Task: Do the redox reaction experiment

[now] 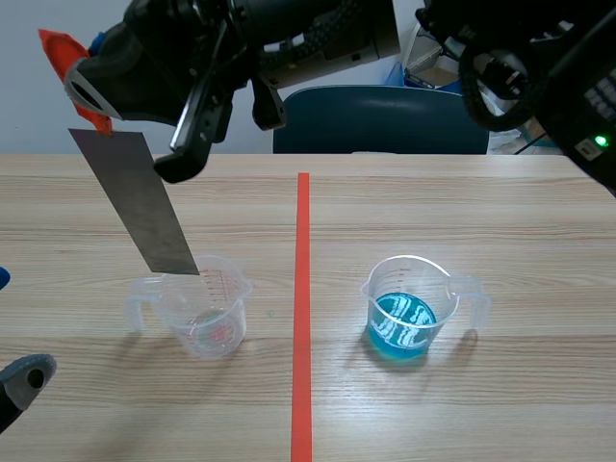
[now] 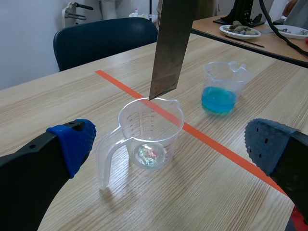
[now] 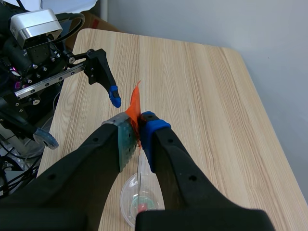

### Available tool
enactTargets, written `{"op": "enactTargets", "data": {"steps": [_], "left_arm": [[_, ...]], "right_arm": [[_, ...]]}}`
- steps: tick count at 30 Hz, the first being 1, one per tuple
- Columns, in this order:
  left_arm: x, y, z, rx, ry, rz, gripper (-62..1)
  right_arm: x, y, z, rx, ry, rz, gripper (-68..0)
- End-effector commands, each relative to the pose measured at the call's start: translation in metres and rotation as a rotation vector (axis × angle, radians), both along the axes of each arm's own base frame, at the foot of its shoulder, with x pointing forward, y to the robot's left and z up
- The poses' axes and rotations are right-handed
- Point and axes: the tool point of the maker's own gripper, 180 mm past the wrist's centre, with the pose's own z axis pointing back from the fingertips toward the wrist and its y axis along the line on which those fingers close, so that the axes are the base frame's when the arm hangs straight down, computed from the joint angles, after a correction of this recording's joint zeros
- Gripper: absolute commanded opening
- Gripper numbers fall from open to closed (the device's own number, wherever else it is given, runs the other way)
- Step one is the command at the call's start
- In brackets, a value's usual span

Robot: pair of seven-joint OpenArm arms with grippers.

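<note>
Pale wood table (image 1: 500,221), split by a red tape line (image 1: 302,289), with a blue chair (image 1: 385,120) behind it, was the stage for a redox trial that looked barely begun. Reaching across from its own side, the right gripper (image 3: 137,127) was clenched on the top of a grey metal strip (image 1: 140,202) with an orange tab. The strip hung tilted, its lower corner right at the rim of the clear measuring cup (image 1: 207,308), which held little more than a glint at its bottom. The left gripper (image 2: 171,142) sat low before that cup, fingers spread wide and grasping nothing. Well apart, across the tape, the cup of blue liquid (image 1: 409,308) stood untouched. Dipping the strip into the clear cup appeared to be the work left.
</note>
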Motion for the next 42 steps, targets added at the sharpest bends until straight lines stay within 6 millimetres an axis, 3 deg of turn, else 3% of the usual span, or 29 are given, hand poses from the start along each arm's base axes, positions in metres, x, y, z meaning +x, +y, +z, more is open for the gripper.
{"op": "enactTargets", "data": {"steps": [1,14,30,42], "left_arm": [[0.000,-0.004,0.006,-0.028,-0.013,0.000,1.4],[0.000,-0.004,0.006,-0.028,-0.013,0.000,1.4],[0.000,-0.004,0.006,-0.028,-0.014,0.000,1.4],[0.000,-0.004,0.006,-0.028,-0.014,0.000,1.4]], "right_arm": [[0.000,0.001,0.009,0.023,-0.014,0.005,-66.9],[0.008,0.000,0.004,0.022,-0.013,-0.018,-66.9],[0.027,0.000,-0.021,0.015,0.055,-0.055,-66.9],[0.029,0.006,-0.042,0.018,0.102,-0.046,-66.9]]}}
